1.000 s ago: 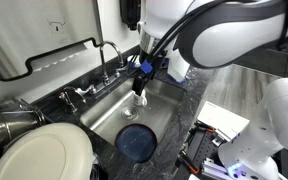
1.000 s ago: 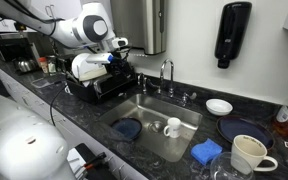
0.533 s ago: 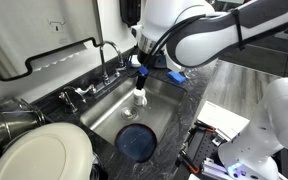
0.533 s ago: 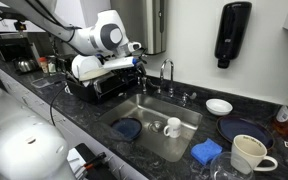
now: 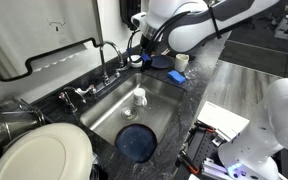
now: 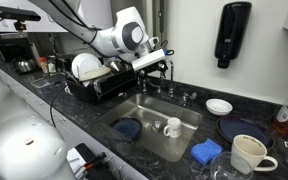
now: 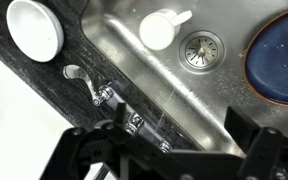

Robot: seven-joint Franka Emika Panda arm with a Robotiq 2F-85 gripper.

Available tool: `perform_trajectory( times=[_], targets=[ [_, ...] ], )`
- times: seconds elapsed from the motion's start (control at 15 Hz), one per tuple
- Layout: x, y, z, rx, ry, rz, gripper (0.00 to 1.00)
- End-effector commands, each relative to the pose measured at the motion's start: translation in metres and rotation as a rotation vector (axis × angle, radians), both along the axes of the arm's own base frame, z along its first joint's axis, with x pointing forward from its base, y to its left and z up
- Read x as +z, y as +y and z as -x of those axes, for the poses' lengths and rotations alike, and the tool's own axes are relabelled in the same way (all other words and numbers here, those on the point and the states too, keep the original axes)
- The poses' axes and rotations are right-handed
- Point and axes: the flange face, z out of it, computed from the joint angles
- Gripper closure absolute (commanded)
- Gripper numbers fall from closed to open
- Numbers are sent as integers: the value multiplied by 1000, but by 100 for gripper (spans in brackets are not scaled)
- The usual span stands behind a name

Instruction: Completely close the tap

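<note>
**Approach to the tap.** The chrome gooseneck tap (image 5: pixel 105 62) stands on the dark speckled stone counter (image 7: pixel 29 75), at the back rim of the stainless-steel sink (image 7: pixel 224 105). The end effector (image 6: pixel 156 62) hovers above and just beside the spout, its fingers (image 7: pixel 84 155) spread wide and holding nothing.

In the wrist view, the tap's row of chrome fittings runs obliquely. It starts between the fingers and leads away to a curved chrome lever handle (image 7: pixel 81 76), which lies ahead of the end effector and towards one finger's side. The lever's long axis appears nearly in line with that row, though its curve leaves this uncertain. The coming move is judged to turn on this offset along the row, which must be closed before the fingers can straddle the lever.

Both exterior views show the end effector's height over the tap, and the second also shows the lever, small, right of the spout; the wrist view resolves it best. Farther ahead, in the basin, lie a white cup (image 7: pixel 162 28) and a round blue plate (image 7: pixel 279 60).
</note>
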Motion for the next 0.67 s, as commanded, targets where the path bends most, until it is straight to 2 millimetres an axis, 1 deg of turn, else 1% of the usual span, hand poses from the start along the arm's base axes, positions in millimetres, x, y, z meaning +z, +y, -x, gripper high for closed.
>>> perform_trajectory(
  times=[0.0, 0.07, 0.13, 0.27, 0.47, 0.6],
  targets=[
    [-22, -27, -38, 114, 28, 47, 0],
    [-8, -17, -15, 76, 10, 26, 0],
    [-14, -24, -22, 83, 23, 34, 0],
    [-21, -27, -30, 88, 38, 39, 0],
    [-22, -26, -33, 90, 37, 40, 0],
    [-26, -36, -43, 86, 45, 60, 0]
  ],
)
